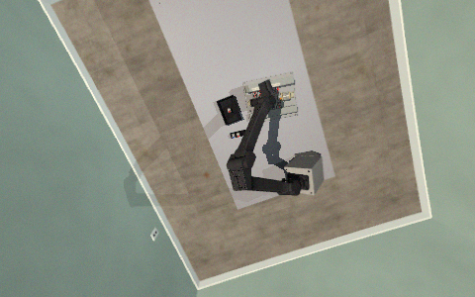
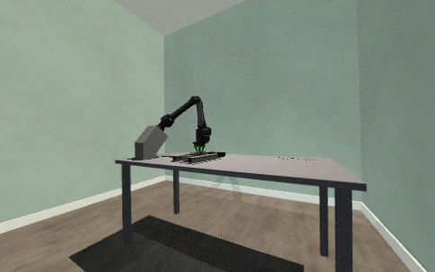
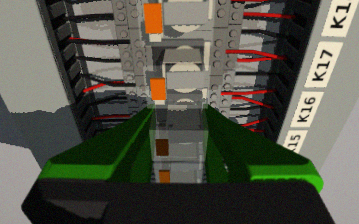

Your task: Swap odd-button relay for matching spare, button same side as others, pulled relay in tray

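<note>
In the wrist view my green-fingered gripper (image 3: 178, 112) is shut on a clear relay (image 3: 177, 142) whose off-center button looks dark orange in the fingers' shade. The relay stands in line with the relay row (image 3: 180, 60). The row's relays beyond it have bright orange buttons (image 3: 158, 90) on the same left side, and another orange button (image 3: 164, 176) shows nearer the camera. I cannot tell how deep the held relay sits. From above, the gripper (image 1: 261, 91) is over the socket panel. The black tray (image 1: 229, 110) to its left holds a part with a red spot.
Red and black wires run along both sides of the row, with labels K15 to K17 (image 3: 320, 70) on the right. A small dark stand (image 1: 235, 134) lies in front of the tray. The arm's grey base box (image 1: 307, 170) stands near the table's end.
</note>
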`<state>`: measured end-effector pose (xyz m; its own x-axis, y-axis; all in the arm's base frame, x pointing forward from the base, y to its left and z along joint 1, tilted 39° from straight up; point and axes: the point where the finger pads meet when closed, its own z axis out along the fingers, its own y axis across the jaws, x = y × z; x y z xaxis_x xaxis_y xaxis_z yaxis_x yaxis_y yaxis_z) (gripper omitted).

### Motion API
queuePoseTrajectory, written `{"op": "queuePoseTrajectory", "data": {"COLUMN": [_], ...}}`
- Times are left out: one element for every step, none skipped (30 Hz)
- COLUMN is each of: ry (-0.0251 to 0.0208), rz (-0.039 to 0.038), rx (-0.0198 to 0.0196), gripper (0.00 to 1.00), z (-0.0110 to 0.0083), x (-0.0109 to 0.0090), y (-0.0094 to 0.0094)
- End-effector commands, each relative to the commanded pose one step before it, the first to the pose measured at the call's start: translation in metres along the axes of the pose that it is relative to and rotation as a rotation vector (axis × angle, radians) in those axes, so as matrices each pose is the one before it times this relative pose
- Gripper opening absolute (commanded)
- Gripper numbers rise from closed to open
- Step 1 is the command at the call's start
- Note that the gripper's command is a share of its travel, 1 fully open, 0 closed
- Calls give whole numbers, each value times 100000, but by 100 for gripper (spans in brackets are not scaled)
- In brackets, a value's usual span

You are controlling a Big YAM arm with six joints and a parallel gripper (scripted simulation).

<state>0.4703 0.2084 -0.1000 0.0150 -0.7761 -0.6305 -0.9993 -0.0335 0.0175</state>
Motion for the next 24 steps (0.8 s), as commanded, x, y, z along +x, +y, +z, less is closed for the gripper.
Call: {"op": "queuePoseTrajectory", "data": {"ry": [-246,-1,-1,-1,-1,0,0,-1,-1,-1,-1,0,0,0,0,0,0,0,0,0,0,0,0,0], "rz": [-3094,1,1,1,2,0,0,2,2,2,2,2,2,2,1,1,1,1,1,1,1,0,0,0], "rx": [2166,-1,-1,-2,-2,0,0,-2,-3,-3,-3,-3,-3,-2,-2,-2,-1,-1,-1,-1,-1,-1,0,0], "gripper": [0,0,0,0,0,0,0,0,0,0,0,0,0,0,0,0,0,0,0,0,0,0,0,0], "z": [1322,33,45,55,61,0,0,64,61,55,45,33,20,9,2,0,0,0,0,0,0,0,0,0], "x": [-733,0,0,0,0,0,0,0,1,1,1,1,1,1,1,0,0,0,0,0,0,0,0,0], "y": [-1393,1,2,2,3,0,0,3,3,3,3,3,2,2,1,1,1,1,1,1,0,0,0,0]}}
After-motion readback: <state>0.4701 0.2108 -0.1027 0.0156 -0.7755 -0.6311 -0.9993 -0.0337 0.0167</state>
